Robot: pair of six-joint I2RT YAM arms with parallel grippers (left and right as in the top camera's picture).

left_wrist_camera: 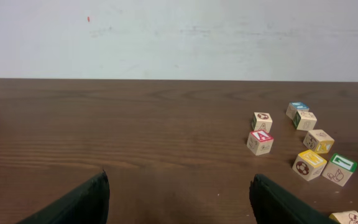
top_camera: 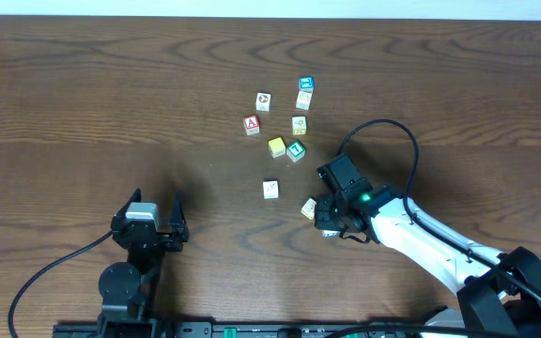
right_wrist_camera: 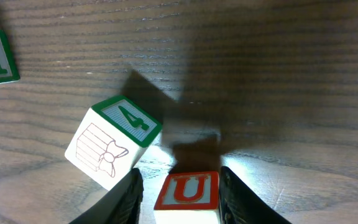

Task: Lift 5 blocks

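Note:
Several small wooden blocks lie scattered on the brown table (top_camera: 111, 94). Among them are a green block (top_camera: 296, 150), a yellow block (top_camera: 277, 146) and a cream block (top_camera: 270, 189). My right gripper (top_camera: 328, 223) is down at the table. Its jaws stand open around a red "U" block (right_wrist_camera: 188, 190), with a gap at the left finger (right_wrist_camera: 126, 199). Just left of that finger, a block (right_wrist_camera: 114, 146) with a green "4" lies tilted. My left gripper (left_wrist_camera: 179, 180) stands wide open over bare wood, well to the left of the blocks.
A red "A" cube (top_camera: 252, 124) and a blue-topped cube (top_camera: 305, 84) sit in the far cluster with two pale cubes (top_camera: 264, 100) (top_camera: 300, 124). The right arm's black cable (top_camera: 393, 131) loops over the table behind the gripper. A pale wall (left_wrist_camera: 179, 37) lies past the table's far edge.

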